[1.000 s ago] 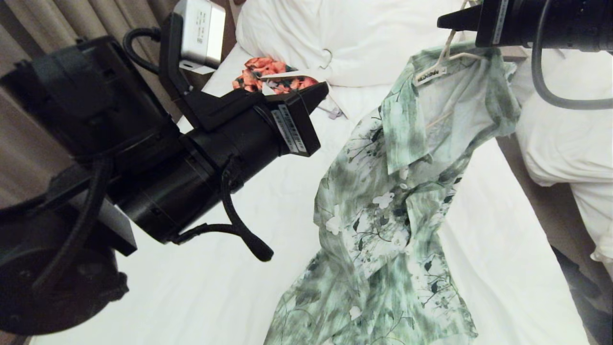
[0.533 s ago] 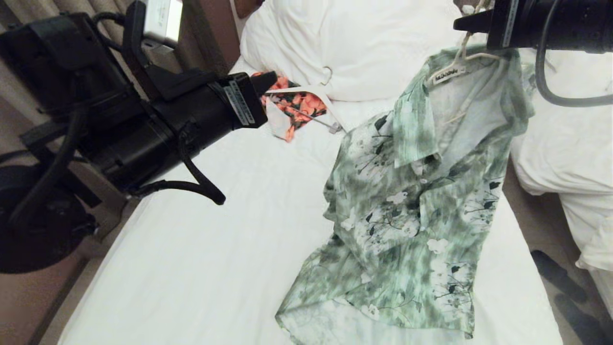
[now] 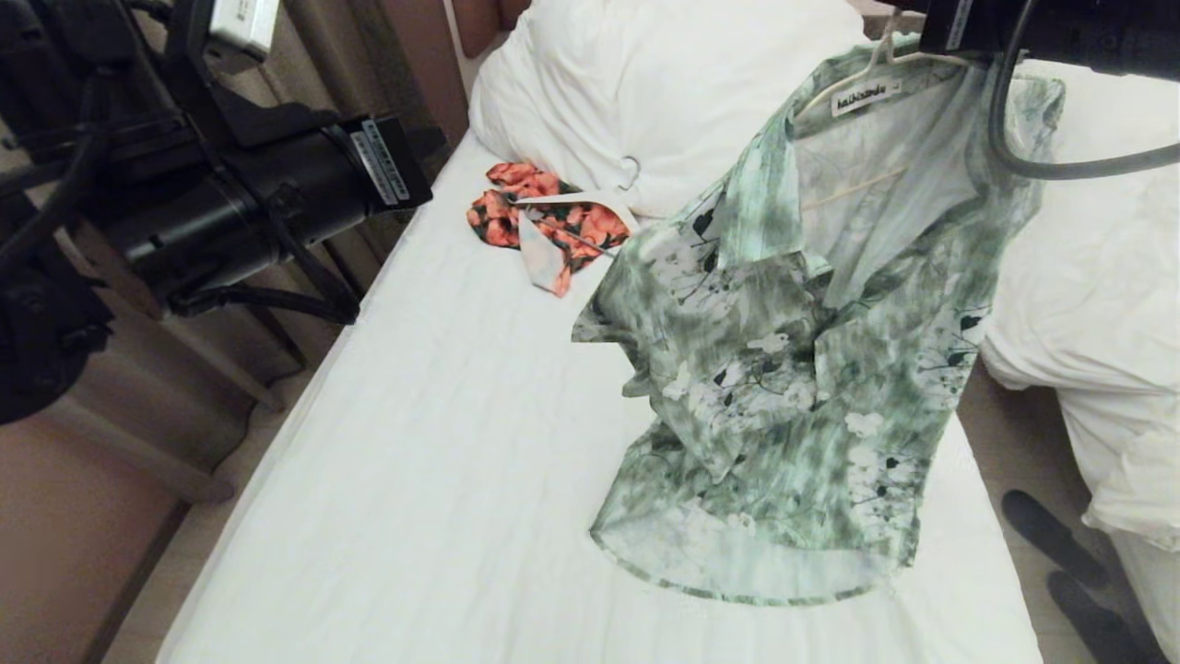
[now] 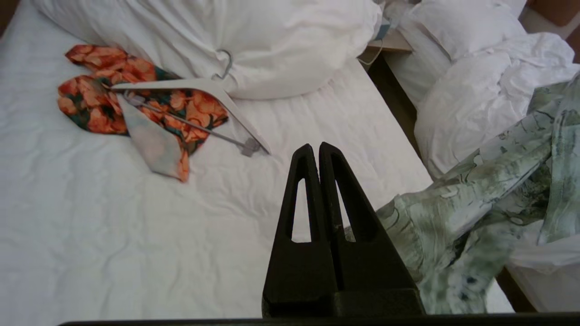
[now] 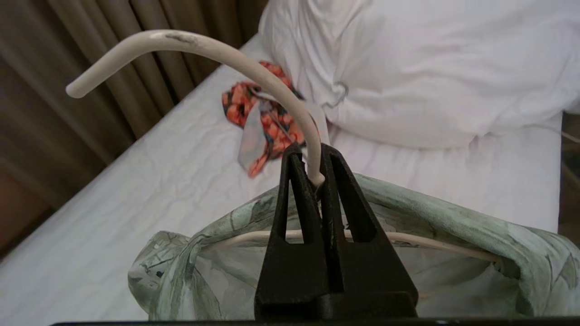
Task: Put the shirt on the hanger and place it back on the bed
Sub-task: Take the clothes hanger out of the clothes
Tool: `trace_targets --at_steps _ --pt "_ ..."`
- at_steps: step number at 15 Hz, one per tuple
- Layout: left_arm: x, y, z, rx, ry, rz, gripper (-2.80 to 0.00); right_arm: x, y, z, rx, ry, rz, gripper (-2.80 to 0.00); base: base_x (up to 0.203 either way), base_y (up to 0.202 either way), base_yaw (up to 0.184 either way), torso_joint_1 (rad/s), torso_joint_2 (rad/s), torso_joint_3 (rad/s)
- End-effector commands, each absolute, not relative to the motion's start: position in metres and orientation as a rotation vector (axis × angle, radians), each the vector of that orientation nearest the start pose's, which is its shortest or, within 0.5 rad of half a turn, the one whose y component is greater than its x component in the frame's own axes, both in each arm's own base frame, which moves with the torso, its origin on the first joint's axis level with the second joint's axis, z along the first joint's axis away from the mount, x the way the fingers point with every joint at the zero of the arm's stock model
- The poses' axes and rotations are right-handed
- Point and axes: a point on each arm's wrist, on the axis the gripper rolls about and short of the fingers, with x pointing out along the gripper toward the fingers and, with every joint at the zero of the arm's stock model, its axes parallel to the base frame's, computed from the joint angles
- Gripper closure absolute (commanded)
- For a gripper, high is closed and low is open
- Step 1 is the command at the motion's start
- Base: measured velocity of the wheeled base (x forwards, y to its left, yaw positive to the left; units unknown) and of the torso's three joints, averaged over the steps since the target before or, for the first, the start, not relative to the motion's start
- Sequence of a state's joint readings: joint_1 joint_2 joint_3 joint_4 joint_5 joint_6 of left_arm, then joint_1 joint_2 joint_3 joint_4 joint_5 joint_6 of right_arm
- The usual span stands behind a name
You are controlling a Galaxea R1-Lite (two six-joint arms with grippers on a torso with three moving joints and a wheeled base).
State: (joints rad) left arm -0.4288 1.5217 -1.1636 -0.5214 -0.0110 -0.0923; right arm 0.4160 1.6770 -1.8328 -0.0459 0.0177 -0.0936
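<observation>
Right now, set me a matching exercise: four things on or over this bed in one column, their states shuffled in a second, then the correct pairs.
Column one:
1. shirt
2. hanger
3. left gripper
4. orange-red floral garment

Column two:
A. shut on nothing, held above the sheet
B. lying flat near the duvet, with a thick white hanger on it
C. draped over the hanger, hem touching the bed
D. pinched at the neck by the right gripper

Pairs: 1-C, 2-D, 3-A, 4-B
</observation>
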Motion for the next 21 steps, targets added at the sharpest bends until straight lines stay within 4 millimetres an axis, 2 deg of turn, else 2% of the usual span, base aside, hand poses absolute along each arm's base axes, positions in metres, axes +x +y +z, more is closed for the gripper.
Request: trace_targets --at_steps 1,18,21 --pt "0.250 -0.114 0.328 -0.128 -0.151 -0.442 0.00 0.273 0.121 0.418 -0.051 -0.222 0.424 0.00 0.000 0.000 0.000 0.160 -0.36 -0.207" --pt "0.251 -0.114 0.328 -0.127 -0.149 -0.442 0.00 0.269 0.120 0.424 -0.045 -0.252 0.424 0.00 0.000 0.000 0.000 0.146 -0.33 -0.187" --pt "0.251 -0.114 0.328 -0.128 -0.149 -0.443 0.00 0.269 0.120 0.429 0.001 -0.295 0.427 0.00 0.000 0.000 0.000 0.106 -0.23 -0.130"
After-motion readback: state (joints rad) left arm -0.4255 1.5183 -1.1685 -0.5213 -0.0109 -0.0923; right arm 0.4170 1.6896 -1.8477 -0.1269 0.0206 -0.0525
